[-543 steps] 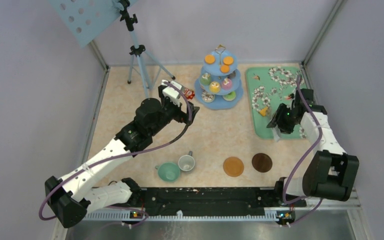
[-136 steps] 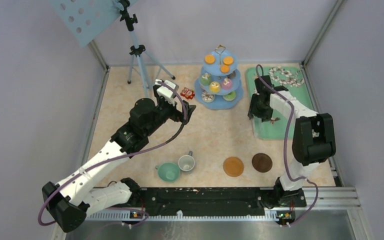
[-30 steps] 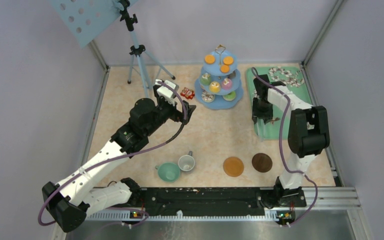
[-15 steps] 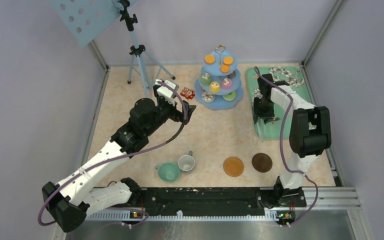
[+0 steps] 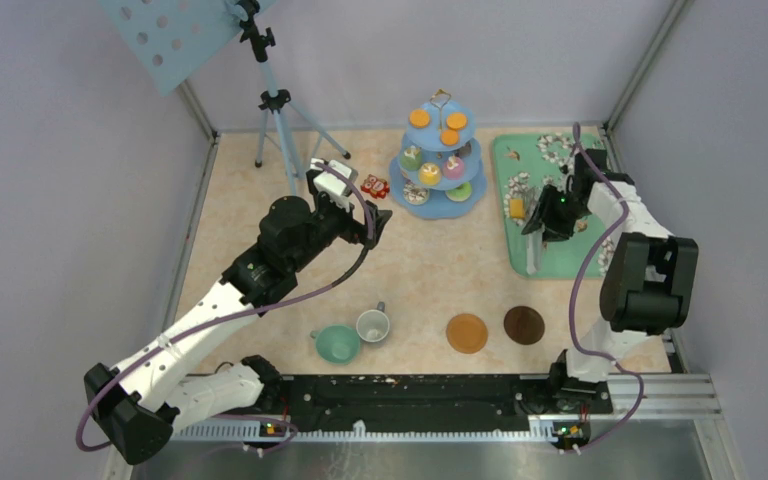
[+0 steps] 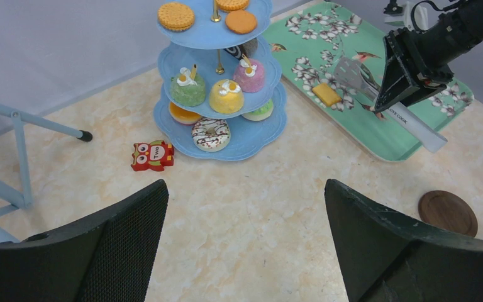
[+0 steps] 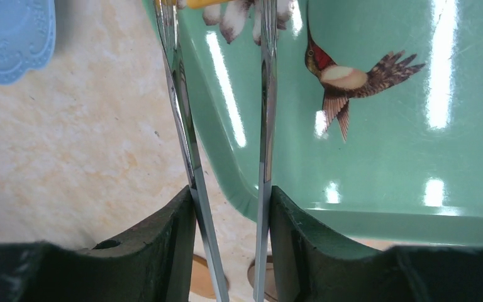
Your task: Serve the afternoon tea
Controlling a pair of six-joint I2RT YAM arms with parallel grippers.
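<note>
— How far along is tea?

— The stand [image 5: 438, 160], at the table's far side, carries treats on all three tiers. One biscuit [image 6: 326, 94] lies on the tray [image 5: 560, 260] just right of it. My right gripper [image 7: 229, 207] clamps the tongs [image 7: 265, 126], their tips at that biscuit.

— And what is left?

— The teal cup [image 5: 337, 343] and grey cup [image 5: 372, 325] sit near my bases, off the coasters [image 5: 467, 333]. My left gripper [image 6: 245, 214] hangs spread and empty, facing the stand.

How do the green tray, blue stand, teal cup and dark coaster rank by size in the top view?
1. green tray
2. blue stand
3. teal cup and dark coaster: look about alike
</note>
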